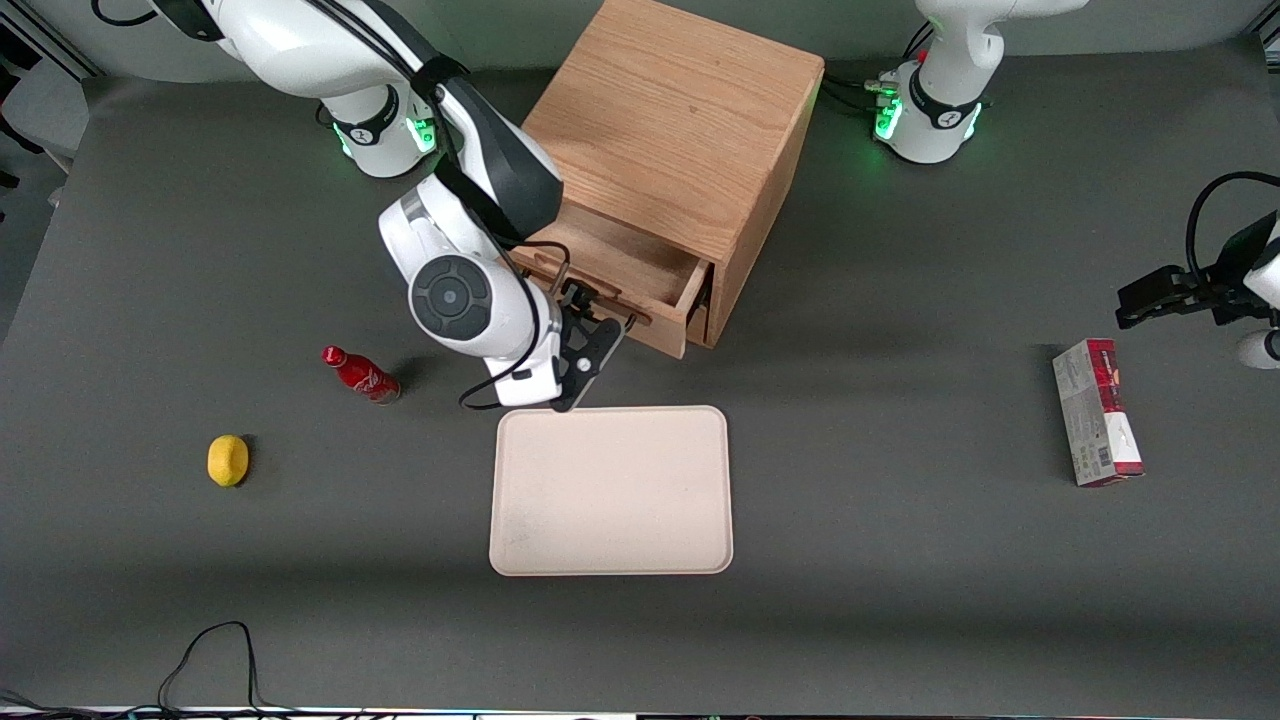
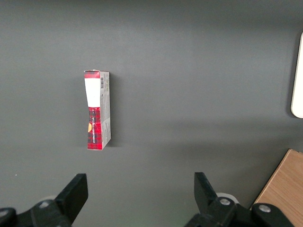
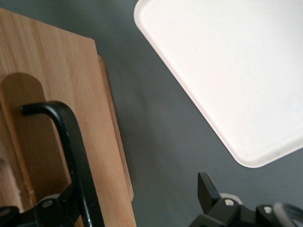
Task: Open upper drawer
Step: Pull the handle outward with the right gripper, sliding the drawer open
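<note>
Wrist view – gripper [image 3: 137,198] spread, handle [image 3: 71,156] (front hides)

Grey table [image 1: 880,620] w/ cabinet [image 1: 680,150], tray [image 1: 610,490], bottle [image 1: 360,374], lemon [image 1: 228,460], box [image 1: 1096,412].

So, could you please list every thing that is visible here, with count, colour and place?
Cabinet: one, light oak, on the table between the two arm bases.
Upper drawer: one, light oak, pulled partly out of the cabinet, black bar handle.
Tray: one, cream, in front of the drawer, nearer the front camera.
Bottle: one, red, toward the working arm's end.
Lemon: one, yellow, nearer the front camera than the bottle.
Box: one, grey and red, toward the parked arm's end.
Table: one, dark grey.
Gripper: two, black, one at the drawer's handle, fingers open.
</note>
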Robot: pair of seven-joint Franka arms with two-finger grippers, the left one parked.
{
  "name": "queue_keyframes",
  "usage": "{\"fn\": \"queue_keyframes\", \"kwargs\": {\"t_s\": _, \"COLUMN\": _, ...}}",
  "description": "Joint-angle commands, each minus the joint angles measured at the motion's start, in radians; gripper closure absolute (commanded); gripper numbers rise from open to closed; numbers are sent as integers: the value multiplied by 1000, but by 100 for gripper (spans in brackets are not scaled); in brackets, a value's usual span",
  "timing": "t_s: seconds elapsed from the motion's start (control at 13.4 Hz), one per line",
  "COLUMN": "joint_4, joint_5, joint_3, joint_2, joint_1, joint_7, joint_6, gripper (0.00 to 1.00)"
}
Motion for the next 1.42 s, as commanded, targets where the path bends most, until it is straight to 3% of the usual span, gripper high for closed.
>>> {"fn": "queue_keyframes", "kwargs": {"t_s": 0.0, "joint_4": 23, "joint_5": -12, "joint_3": -1, "joint_2": 12, "joint_1": -32, "joint_7": -22, "joint_6": -6, "gripper": 0}}
{"fn": "queue_keyframes", "kwargs": {"t_s": 1.34, "joint_4": 128, "joint_5": 0, "joint_3": -3, "joint_2": 77, "joint_1": -101, "joint_7": -13, "joint_6": 0, "gripper": 0}}
